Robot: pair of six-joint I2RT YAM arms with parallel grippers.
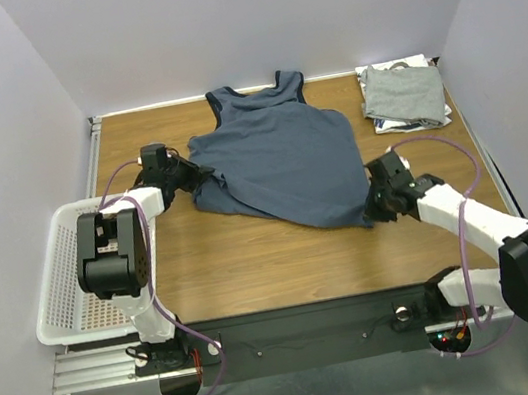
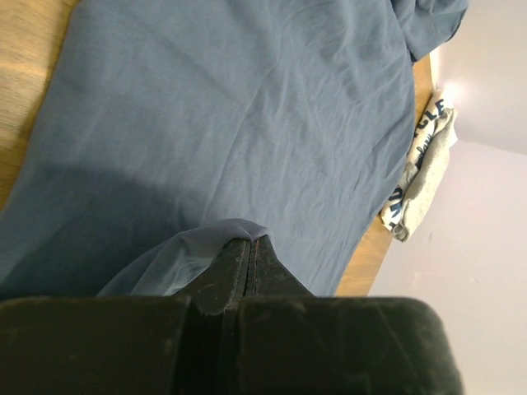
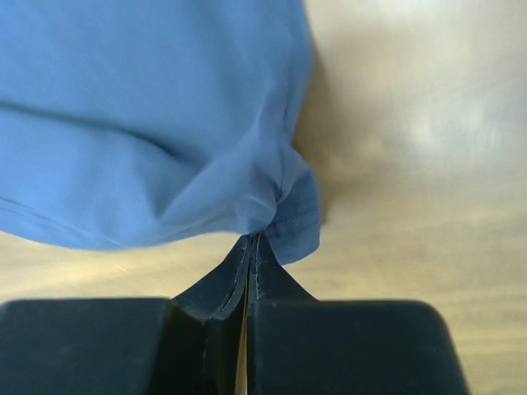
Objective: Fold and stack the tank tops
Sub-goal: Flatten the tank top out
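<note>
A slate-blue tank top (image 1: 278,160) with navy trim lies spread on the wooden table, its straps toward the far wall. My left gripper (image 1: 202,175) is shut on the tank top's left side; the left wrist view shows the cloth (image 2: 247,123) pinched at the fingertips (image 2: 262,245). My right gripper (image 1: 372,210) is shut on the lower right hem corner, and the right wrist view shows the cloth (image 3: 165,107) bunched at the fingertips (image 3: 262,243). A folded light grey tank top (image 1: 404,93) lies on a white one at the far right corner.
A white plastic mesh basket (image 1: 61,287) hangs off the table's left edge beside the left arm. The folded stack also shows in the left wrist view (image 2: 424,169). Purple-white walls close in the table on three sides.
</note>
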